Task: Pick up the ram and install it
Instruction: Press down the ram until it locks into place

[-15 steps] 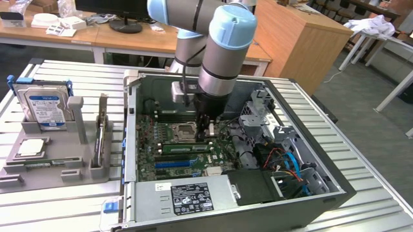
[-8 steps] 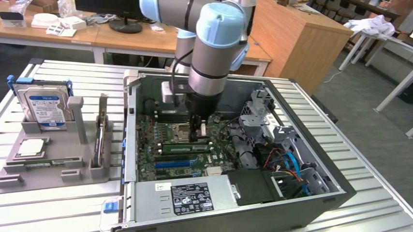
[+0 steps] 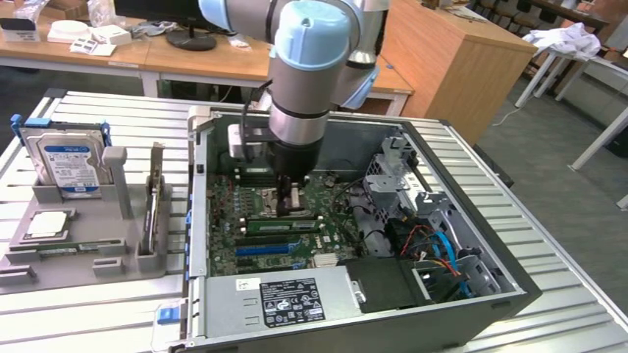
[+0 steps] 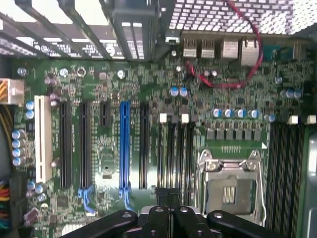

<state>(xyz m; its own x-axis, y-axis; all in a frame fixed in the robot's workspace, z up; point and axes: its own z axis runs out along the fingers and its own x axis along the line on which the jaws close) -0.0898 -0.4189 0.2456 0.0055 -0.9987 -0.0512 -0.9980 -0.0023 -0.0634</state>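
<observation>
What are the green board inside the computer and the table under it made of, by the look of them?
The green board: likely fibreglass circuit board with a glossy green coating, covered in soldered parts and black plastic slots. The table: apparently bare metal, pale grey and ribbed with parallel grooves, probably aluminium.

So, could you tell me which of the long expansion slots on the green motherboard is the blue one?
It is the single blue plastic slot, standing between black slots on either side; the white slot sits at the far end of the row.

light: even, bright indoor | shadows: dim inside computer case (image 3: 510, 290) | wrist view: soft, slightly blurred
</observation>
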